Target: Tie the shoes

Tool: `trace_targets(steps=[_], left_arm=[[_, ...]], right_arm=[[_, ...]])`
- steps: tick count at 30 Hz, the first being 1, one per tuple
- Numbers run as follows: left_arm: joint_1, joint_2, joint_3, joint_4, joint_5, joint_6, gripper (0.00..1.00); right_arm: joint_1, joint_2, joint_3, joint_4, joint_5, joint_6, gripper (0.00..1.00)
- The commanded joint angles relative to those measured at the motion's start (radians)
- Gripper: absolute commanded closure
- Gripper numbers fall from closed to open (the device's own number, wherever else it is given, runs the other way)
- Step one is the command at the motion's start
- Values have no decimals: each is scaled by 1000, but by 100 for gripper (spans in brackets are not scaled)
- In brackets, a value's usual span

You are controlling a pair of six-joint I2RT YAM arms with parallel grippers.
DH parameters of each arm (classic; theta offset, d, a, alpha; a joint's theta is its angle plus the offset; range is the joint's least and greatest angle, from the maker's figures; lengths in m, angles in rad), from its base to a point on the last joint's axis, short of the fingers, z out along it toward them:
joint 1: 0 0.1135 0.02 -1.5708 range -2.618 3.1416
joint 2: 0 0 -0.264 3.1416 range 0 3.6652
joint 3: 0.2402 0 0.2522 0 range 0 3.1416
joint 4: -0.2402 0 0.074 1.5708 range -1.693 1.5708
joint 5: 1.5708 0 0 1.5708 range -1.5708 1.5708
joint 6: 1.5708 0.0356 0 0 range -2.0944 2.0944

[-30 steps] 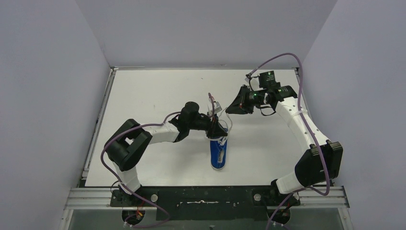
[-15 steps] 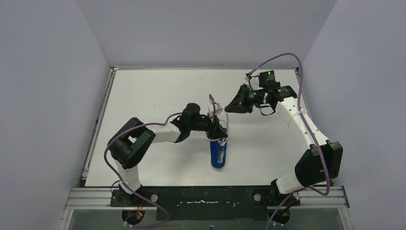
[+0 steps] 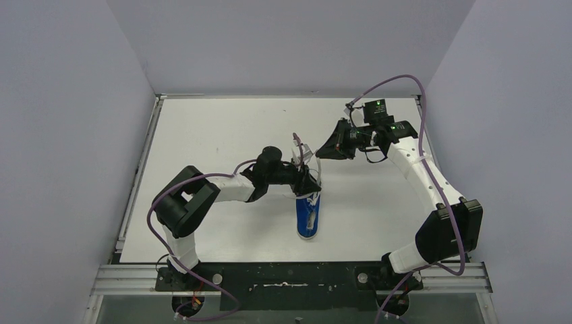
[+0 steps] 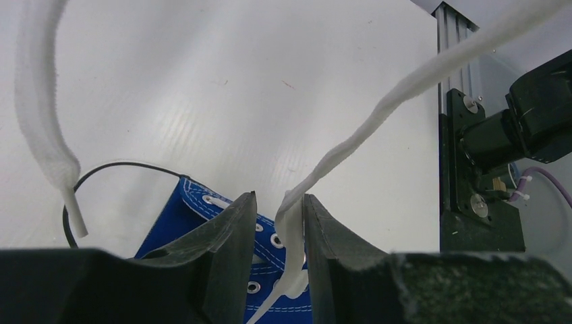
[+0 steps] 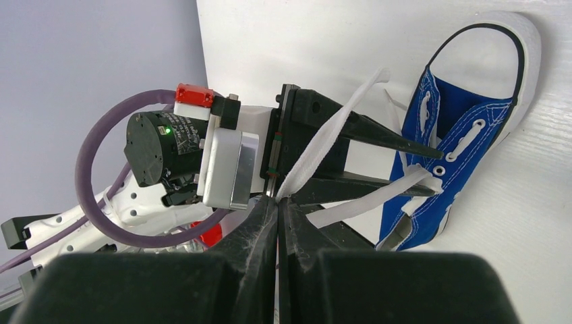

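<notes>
Table [image 3: 202,135]: sneaker [image 3: 308,219] under left pincer [image 4: 279,201], lace [image 4: 351,145] between

**Blue canvas sneaker** [image 3: 309,217] with a white sole rim and white toe cap [image 5: 492,54]. It rests sole-down on the worktop [image 3: 222,128], in the near half close to the centre line. Its long axis runs near to far, with the toe toward the far edge. The white laces [image 4: 351,145] are untied. One strand rises taut from the upper eyelets toward the far right, and the other curves in a loose arc with its tipped end hanging free.
</notes>
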Motion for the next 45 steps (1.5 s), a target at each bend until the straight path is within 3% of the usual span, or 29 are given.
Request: trace_targets(steps=[1,9,17,24,32,45], left_arm=[[9,-48,-30,52,-7,23,70],[20,-52,-37,55,2,19,60],[15,30,27,99,54,-35,60],[14,74,70,109,89,-54,68],[23,33,33,103,125,-60,100],[54,-63,-69,157,80,-170,100]], right_arm=[[4,1,40,33,-25,9,100],[2,5,41,34,-29,8,100],[1,7,45,38,-31,11,100],[2,11,48,40,-35,17,100],[1,19,54,73,-42,43,100],[44,183,155,173,-1,72,100]])
